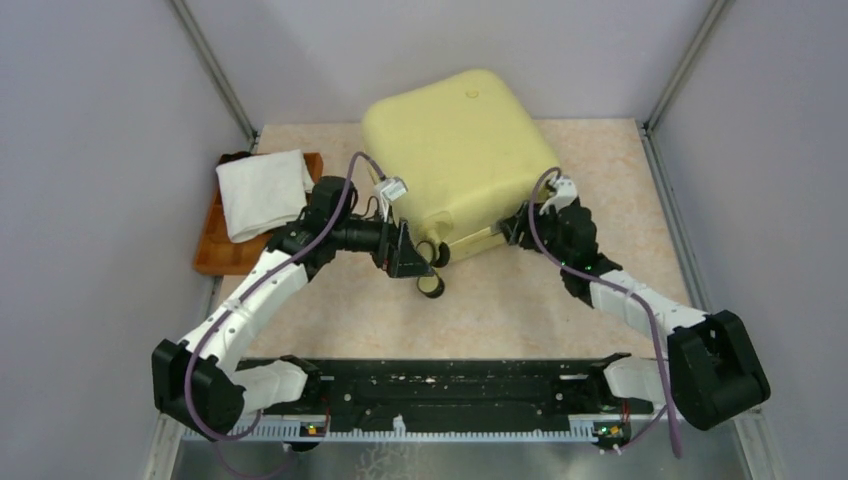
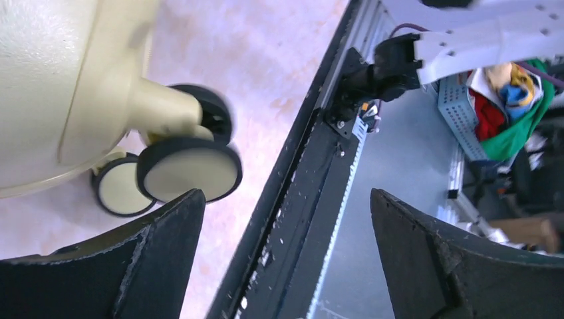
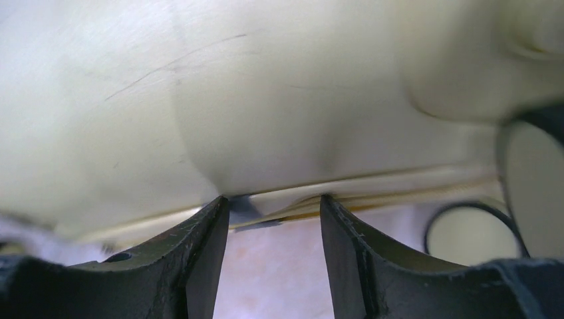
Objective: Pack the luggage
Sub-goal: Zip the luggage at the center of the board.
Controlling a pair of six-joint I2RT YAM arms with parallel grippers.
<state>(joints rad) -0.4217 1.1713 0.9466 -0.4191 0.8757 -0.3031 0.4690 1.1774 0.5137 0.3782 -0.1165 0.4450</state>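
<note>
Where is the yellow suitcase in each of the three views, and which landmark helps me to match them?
Top external: the suitcase lies at centre, toward the far edge.
Left wrist: the suitcase fills the upper left corner.
Right wrist: the suitcase fills the upper half.
Shared landmark: its wheels.

Luggage (image 1: pixel 465 150) of hard plastic with a fine-grained satin shell, soft white cloth (image 1: pixel 262 190), scuffed matt black fingers (image 2: pixel 166 266).

Beige table (image 1: pixel 560 300) bearing luggage (image 1: pixel 460 150), brown tray (image 1: pixel 212 252)
</note>
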